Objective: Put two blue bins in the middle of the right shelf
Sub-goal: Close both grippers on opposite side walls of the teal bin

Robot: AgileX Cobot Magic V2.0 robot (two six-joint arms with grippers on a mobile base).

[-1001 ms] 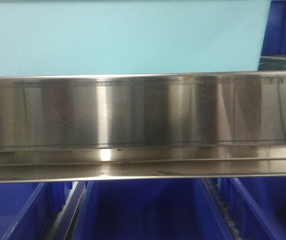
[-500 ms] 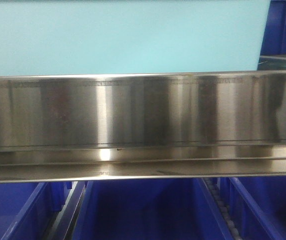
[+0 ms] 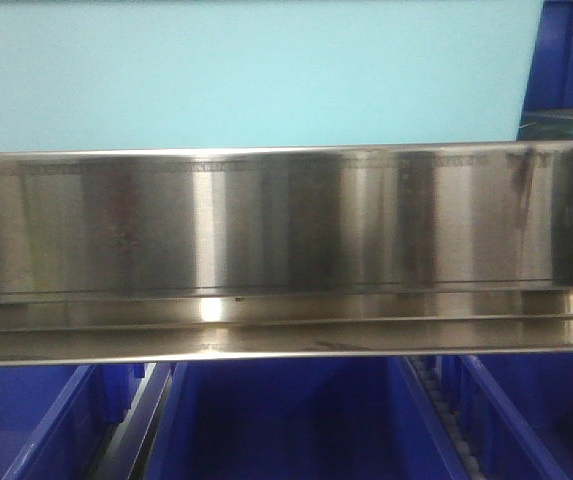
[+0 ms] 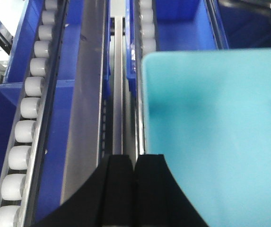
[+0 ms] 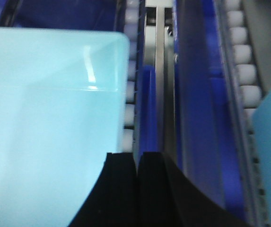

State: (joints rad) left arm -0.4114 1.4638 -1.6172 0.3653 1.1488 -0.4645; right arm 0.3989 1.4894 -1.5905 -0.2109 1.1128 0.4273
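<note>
Light blue bin [image 3: 256, 75] sitting above the steel shelf rail [image 3: 266, 230]

From the front we see dark blue bins [image 3: 286, 420] below the rail. In the left wrist view the left gripper [image 4: 134, 189] has its fingers pressed together just beside the light bin's rim, with white rollers [image 4: 29, 109] off to the side. In the right wrist view the right gripper [image 5: 136, 189] is likewise pressed together beside the bin's opposite rim.

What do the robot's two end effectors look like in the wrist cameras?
The left end effector and right end effector look alike: each is a pair of plain matte black fingers with squared tips and smooth sides that flare outward toward the base. No cables, markings or labels show.
</note>
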